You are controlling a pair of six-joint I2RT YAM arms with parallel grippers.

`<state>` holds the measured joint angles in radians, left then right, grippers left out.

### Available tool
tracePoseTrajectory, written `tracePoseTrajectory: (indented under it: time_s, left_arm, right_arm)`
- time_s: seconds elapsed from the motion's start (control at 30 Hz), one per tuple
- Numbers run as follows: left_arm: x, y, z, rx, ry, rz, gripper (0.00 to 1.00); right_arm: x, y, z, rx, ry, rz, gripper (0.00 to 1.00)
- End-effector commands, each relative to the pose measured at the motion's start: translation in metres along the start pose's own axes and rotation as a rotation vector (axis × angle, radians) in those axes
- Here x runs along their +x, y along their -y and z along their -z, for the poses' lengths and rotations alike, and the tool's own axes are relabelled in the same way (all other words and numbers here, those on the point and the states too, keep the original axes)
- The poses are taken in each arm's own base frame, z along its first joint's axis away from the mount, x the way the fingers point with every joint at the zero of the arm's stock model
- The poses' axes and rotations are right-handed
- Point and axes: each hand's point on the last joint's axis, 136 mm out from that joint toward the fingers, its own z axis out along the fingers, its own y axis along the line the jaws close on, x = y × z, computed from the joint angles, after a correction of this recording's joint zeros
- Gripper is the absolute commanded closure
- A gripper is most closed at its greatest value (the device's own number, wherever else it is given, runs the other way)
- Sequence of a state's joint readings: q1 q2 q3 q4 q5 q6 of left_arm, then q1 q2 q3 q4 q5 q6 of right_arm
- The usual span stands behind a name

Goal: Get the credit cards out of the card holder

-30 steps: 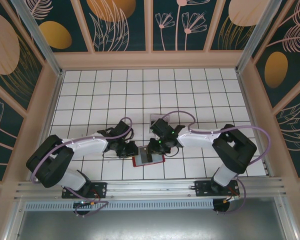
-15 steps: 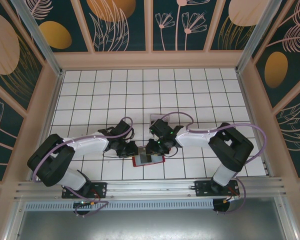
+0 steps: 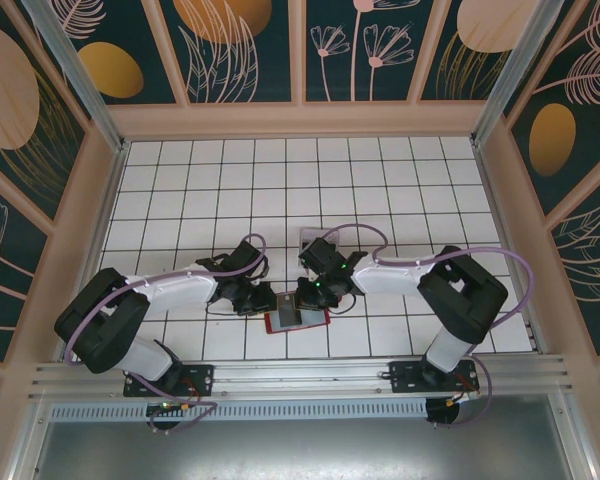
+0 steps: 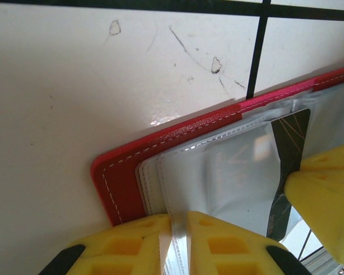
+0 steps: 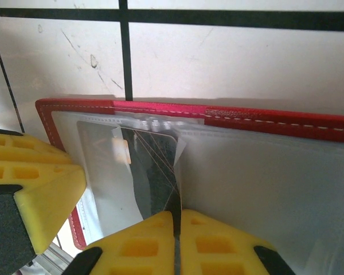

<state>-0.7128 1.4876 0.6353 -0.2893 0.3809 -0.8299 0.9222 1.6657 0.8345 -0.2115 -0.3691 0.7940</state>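
Seen from above, a red stitched card holder (image 3: 310, 322) lies open on a white tiled worktop (image 3: 380, 180) with black grid lines, close to the arm bases. Both arms bend inward over it. The left gripper (image 3: 265, 300) is at its left end and the right gripper (image 3: 298, 298) is just to the right of that, over the holder's middle.

In the left wrist view, the left gripper (image 4: 179, 220) has its yellow fingers slightly open around a thin stack of clear plastic sleeves (image 4: 218, 172) that rise from the holder's lining. The red rounded corner of the holder (image 4: 123, 183) sits just beyond and to the left of the fingertips. A dark credit card (image 4: 286, 160) with fine gold lines sits inside a sleeve to the right of them. Beside it is a yellow finger (image 4: 327, 192) of the other gripper.

In the right wrist view, the right gripper (image 5: 176, 220) is clamped shut on the near edge of the dark credit card (image 5: 155, 166). The card lies just ahead of its fingertips, inside the clear plastic sleeves (image 5: 264, 172). Whether the plastic is caught in the pinch as well cannot be told. The holder's red border (image 5: 275, 121) runs across the far side.
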Motion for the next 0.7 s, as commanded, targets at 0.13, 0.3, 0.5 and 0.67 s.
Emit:
tracePoseTrajectory:
  time_s: [0.13,0.3,0.5,0.67]
  left_arm:
    - [0.026,-0.069,-0.008,-0.272,-0.059,0.051,0.8]
    - [0.026,-0.07,-0.008,-0.274,-0.059,0.053,0.8]
    - [0.025,-0.068,-0.007,-0.269,-0.056,0.051,0.8]
    - [0.023,-0.065,-0.006,-0.26,-0.051,0.047,0.8]
  right_arm:
    - [0.0,0.013,0.009,0.024,0.03,-0.017,0.98]
    - [0.0,0.022,0.018,0.034,0.048,-0.029,0.99]
    - [-0.001,0.027,0.033,0.048,0.075,-0.012,1.0]
    - [-0.005,0.02,0.05,0.037,0.111,0.02,1.0]
